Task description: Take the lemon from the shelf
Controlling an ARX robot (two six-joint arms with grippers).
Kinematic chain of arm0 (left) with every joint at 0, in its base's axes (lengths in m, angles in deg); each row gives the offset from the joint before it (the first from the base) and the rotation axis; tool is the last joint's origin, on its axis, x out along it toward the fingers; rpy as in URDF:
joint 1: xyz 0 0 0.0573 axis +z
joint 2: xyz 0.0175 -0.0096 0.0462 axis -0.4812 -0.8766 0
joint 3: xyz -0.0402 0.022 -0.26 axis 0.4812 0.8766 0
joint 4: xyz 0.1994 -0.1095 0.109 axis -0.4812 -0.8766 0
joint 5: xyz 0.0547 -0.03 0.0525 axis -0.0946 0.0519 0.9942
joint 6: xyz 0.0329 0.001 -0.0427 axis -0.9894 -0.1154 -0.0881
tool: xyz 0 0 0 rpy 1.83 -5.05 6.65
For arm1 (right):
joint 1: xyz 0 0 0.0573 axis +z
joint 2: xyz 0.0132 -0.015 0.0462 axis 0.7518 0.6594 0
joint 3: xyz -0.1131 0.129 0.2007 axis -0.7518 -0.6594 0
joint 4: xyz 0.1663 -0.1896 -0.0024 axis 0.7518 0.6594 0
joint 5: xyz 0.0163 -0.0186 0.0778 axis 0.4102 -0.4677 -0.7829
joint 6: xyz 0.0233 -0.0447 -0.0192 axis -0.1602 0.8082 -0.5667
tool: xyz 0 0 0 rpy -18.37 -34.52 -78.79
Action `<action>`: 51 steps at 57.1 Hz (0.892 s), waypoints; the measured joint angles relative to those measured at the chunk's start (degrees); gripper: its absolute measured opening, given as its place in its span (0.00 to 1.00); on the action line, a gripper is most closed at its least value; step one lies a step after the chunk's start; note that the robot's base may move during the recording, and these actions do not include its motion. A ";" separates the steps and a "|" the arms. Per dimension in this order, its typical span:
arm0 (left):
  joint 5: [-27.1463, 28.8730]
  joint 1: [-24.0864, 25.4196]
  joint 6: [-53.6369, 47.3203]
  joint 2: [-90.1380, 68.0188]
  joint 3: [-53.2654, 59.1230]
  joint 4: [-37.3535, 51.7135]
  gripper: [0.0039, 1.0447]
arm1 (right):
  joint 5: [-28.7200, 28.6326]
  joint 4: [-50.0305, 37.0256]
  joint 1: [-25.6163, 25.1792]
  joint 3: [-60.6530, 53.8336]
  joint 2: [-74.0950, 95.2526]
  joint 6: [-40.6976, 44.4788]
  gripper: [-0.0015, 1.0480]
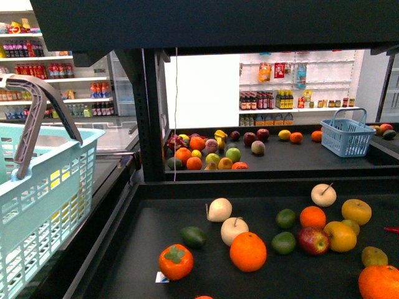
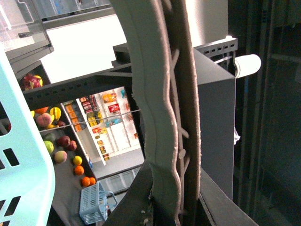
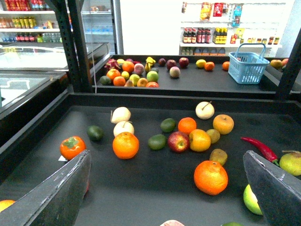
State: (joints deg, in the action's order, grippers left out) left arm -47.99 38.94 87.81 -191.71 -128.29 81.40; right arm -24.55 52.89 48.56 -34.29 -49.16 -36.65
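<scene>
I was at the approach step, with nothing grasped yet. My right end effector (image 3: 167, 162) hung above the near deck of the shelf (image 1: 149, 124) with its fingers (image 3: 56, 197) spread wide and empty.

I took the lemon (image 1: 340, 237) to be the yellow, slightly oval fruit on the black table (image 1: 143, 249). It touched a red apple (image 1: 313, 240) on one side, with a rounder orange-yellow fruit (image 1: 356, 212) just behind it. In the right wrist view the lemon (image 3: 199, 140) sat ahead of the fingers, past a big orange (image 3: 210, 177). No pointed nub showed, so I could not be sure of the pick.

The left wrist view was filled by the handle (image 2: 160, 117) of the basket (image 1: 37, 205). I could not tell whether the left end effector was clamped on it.

Next, I judged, the right arm needed to reach forward over the orange and come down with its fingers astride the lemon. The apple pressed against it left little room for a finger on that side.
</scene>
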 joint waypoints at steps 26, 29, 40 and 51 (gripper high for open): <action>-0.79 3.91 4.55 -5.88 1.75 3.69 0.10 | 0.00 0.00 0.00 0.00 0.00 0.00 0.93; -0.81 4.17 4.70 -5.88 1.81 3.69 0.10 | 0.00 0.00 0.00 0.00 0.00 0.00 0.93; -0.98 4.59 5.05 -5.88 1.99 3.69 0.10 | 0.00 0.00 0.00 0.00 0.00 0.00 0.93; -1.44 5.01 5.11 -5.88 2.08 3.98 0.40 | 0.00 0.00 0.00 0.00 0.00 0.00 0.93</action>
State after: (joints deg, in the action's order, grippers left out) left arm -49.43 43.94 92.92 -197.59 -126.22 85.38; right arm -24.55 52.89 48.56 -34.29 -49.16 -36.65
